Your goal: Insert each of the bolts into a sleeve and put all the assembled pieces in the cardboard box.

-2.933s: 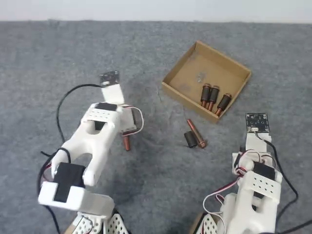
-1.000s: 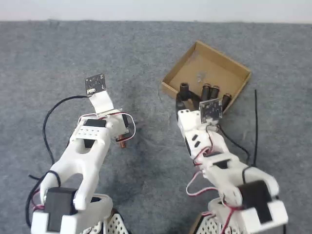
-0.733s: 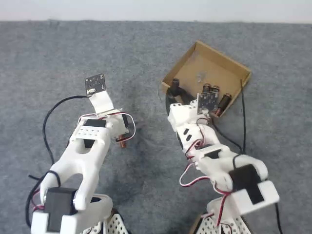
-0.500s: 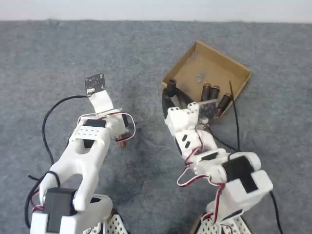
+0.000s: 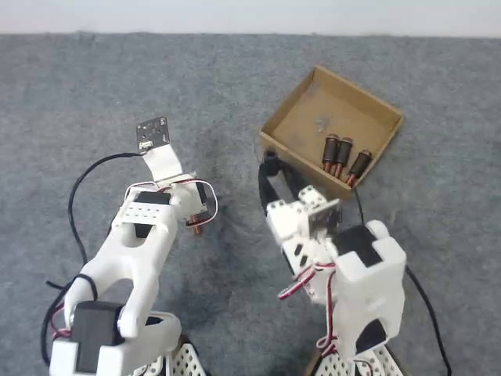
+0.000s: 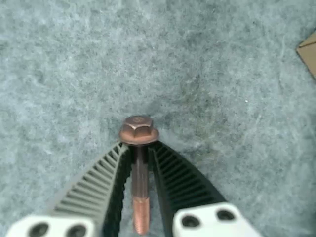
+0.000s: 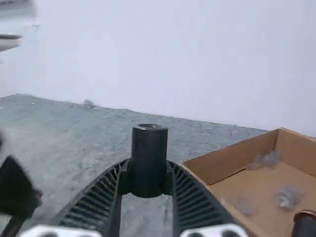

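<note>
**Bolt in one arm, sleeve in the other, not yet mated**

The left gripper (image 6: pixel 138 150) has its fingers closed narrow on a copper-coloured hex bolt (image 6: pixel 139 132). They pinch the shank, so the head stands just past the fingertips and the threaded tip points back toward the wrist. It hangs above the bench (image 5: pixel 94 94), left of the middle. The right gripper (image 7: pixel 148 174) clamps a black sleeve (image 7: pixel 149 155) round its middle, open mouth clear of the fingers. The sleeve is just off the near left corner of the cardboard box (image 5: pixel 309 125), which holds three assembled pieces (image 5: pixel 342 157). Both parts look small, light and rigid. The sleeve's smooth wall may slip, so a mid-body hold suits it. The bolt's threads give bite, but its tip probably needs freeing for insertion.
</note>
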`<state>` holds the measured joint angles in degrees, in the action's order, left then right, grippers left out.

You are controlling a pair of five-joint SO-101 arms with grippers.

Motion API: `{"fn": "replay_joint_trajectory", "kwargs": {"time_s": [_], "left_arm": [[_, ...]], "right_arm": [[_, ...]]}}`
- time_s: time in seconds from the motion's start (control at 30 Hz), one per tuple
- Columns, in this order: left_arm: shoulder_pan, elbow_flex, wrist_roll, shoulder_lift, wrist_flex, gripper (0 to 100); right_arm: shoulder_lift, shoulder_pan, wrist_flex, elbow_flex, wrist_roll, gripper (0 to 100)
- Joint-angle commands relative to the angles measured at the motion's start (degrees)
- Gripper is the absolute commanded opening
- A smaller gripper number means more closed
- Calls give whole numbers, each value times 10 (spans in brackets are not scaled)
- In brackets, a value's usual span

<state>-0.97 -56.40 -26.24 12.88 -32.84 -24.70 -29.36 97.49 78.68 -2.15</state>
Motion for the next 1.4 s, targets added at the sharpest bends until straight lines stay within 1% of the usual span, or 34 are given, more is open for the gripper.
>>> {"fn": "replay_joint_trajectory", "kwargs": {"time_s": [0.0,0.23,0.43,0.53,0.7,0.87,1.07,1.37], "left_arm": [[-4,4,0,36,17,12],[-4,4,0,39,18,12],[0,4,0,40,18,12],[2,4,0,40,19,12],[2,8,-1,41,20,12],[-4,13,-3,78,75,12],[24,13,-2,167,103,12],[101,13,-2,275,155,12]], "right_arm": [[0,-21,34,31,29,13],[2,-24,34,62,28,13],[68,-40,33,141,27,13],[94,-29,33,148,25,13],[90,-29,33,147,26,13],[82,-29,33,145,27,13],[81,-33,33,144,28,13],[81,-41,33,144,29,13]]}}
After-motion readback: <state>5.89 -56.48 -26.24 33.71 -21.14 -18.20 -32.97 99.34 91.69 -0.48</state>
